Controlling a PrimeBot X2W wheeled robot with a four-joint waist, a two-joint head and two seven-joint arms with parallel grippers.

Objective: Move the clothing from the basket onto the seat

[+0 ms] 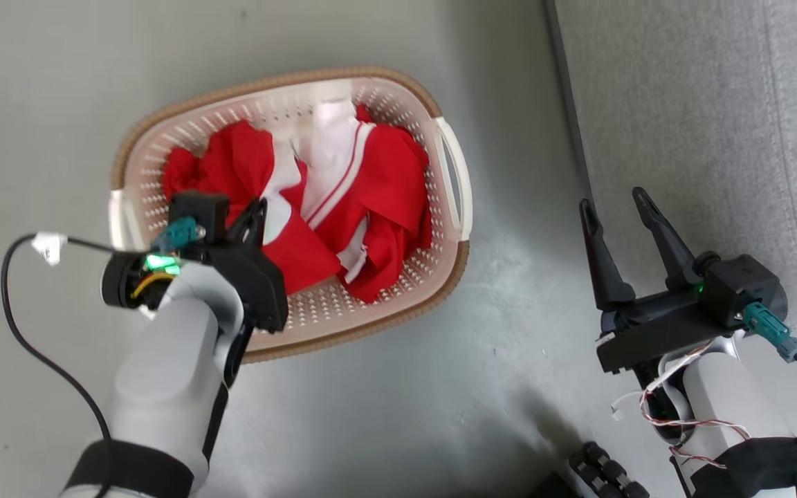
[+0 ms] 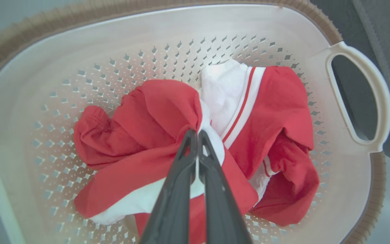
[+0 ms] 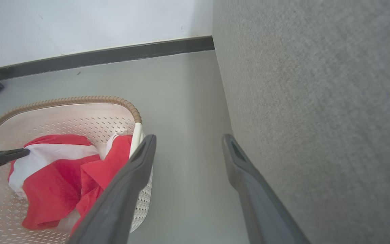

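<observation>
Standing on grey floor (image 1: 440, 401), basket (image 1: 288, 79) beside seat (image 1: 703, 124).

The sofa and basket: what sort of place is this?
Likely a living room, or a mock-up of one: a grey fabric sofa, a laundry basket of red-and-white clothing on a smooth grey floor, and a white wall with dark skirting.

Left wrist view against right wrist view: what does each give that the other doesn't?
Left wrist: the left pincer, its fingers shut together on a red-and-white fold of the clothing. Right wrist: the open right pincer, the white wall and dark skirting board. Both: the basket, the clothing in it and the left pincer at the fabric.
</observation>
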